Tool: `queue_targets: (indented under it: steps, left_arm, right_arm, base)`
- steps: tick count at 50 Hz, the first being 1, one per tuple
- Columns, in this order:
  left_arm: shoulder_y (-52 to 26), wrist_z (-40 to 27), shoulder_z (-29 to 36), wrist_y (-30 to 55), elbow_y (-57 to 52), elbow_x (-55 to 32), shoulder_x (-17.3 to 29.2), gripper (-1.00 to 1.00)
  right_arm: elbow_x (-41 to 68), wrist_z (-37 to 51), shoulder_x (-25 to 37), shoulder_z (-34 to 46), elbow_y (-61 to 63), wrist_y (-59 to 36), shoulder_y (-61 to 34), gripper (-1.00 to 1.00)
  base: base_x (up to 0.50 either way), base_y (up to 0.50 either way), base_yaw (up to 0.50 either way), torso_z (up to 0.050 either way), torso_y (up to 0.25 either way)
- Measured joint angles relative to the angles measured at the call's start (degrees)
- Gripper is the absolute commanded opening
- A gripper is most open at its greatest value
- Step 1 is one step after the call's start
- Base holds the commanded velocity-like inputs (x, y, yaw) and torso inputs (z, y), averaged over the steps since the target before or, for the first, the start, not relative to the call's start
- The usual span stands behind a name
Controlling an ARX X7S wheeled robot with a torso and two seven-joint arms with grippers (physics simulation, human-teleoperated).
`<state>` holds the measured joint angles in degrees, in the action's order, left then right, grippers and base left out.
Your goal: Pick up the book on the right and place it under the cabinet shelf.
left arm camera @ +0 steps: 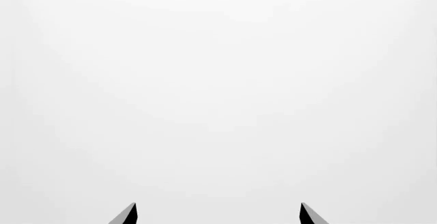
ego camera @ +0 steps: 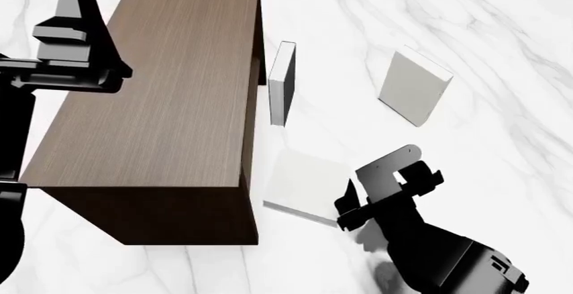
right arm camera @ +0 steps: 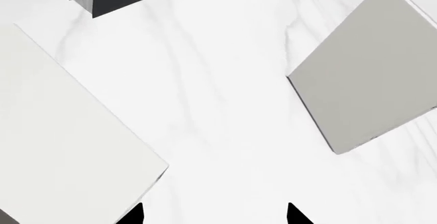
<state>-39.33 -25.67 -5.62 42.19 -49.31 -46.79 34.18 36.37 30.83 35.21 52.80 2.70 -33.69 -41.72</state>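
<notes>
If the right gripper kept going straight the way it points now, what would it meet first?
Probably bare white marble tabletop. In the right wrist view the right gripper aims at the gap between the flat pale book and the pale grey book, touching neither. Depth is unclear.

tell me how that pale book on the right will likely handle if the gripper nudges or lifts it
The book looks like a rigid hardback, so it should stay stiff rather than flop. Its plain covers and the marble table look smooth, so a nudge would probably slide it. It appears tilted, not flat, so it may tip. The right gripper isn't touching it.
</notes>
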Motion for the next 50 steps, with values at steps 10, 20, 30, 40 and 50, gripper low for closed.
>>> queue_targets:
  steps: [10,20,30,40,50]
  left_arm:
    - [-0.4,-0.3,-0.1,0.2,-0.2,-0.6,0.4,1.0]
    - [-0.7,-0.7,-0.7,0.5,-0.5,-1.7,1.0,1.0]
    - [-0.7,-1.0,-1.3,0.5,-0.8,-2.5,1.5,1.0]
    - [-0.4,-1.1,-1.5,0.3,-1.0,-2.7,1.7,1.0]
    - [0.3,-0.9,-1.5,-0.4,-0.9,-2.5,1.8,1.0]
  right_arm:
    - [-0.6,0.0,-1.2,0.2,-0.5,-0.5,-1.1,1.0]
    - [-1.0,-0.2,-2.7,0.5,-1.0,-1.2,-2.2,1.0]
    - [-0.9,-0.8,-4.4,1.1,-1.4,-1.1,-2.9,1.0]
    - [-1.8,-0.7,-5.6,1.3,-2.2,-0.9,-3.0,1.0]
    - [-1.9,0.5,-6.7,1.9,-2.9,-1.9,-3.8,1.0]
  base:
    - [0.0,0.0,0.0,0.0,0.0]
    - [0.0,0.0,0.0,0.0,0.0]
    - [0.0,0.0,0.0,0.0,0.0]
    - [0.0,0.0,0.0,0.0,0.0]
    - [0.0,0.0,0.0,0.0,0.0]
